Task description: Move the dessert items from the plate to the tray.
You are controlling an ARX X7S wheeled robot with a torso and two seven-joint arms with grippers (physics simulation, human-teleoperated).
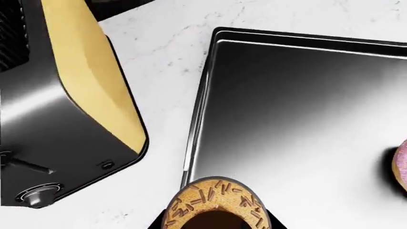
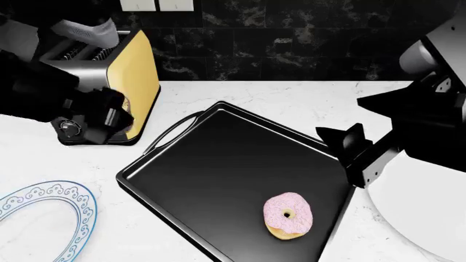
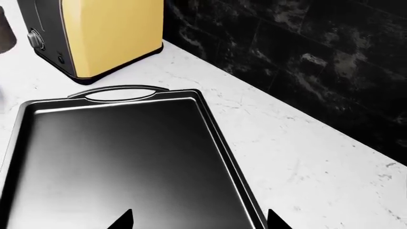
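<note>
My left gripper [image 1: 215, 226] is shut on the cupcake [image 1: 216, 193], whose tan frosting with brown sprinkles shows between the dark jaws. It hangs above the counter just off the black tray's [image 1: 286, 105] rim, between the tray and the toaster. In the head view the left gripper [image 2: 115, 117] is in front of the toaster and hides the cupcake. The pink-iced doughnut [image 2: 287, 214] lies flat on the tray [image 2: 218, 158] near its front right corner; its edge shows in the left wrist view [image 1: 401, 164]. My right gripper [image 3: 200, 224] is open and empty above the tray's [image 3: 114, 152] right side.
A yellow-sided toaster [image 2: 135, 76] stands at the back left, close to the tray's handle [image 2: 173, 131]. A white plate with a blue patterned rim [image 2: 54, 189] lies at the front left with nothing on the part in view. A black tiled wall [image 2: 291, 38] backs the white marble counter.
</note>
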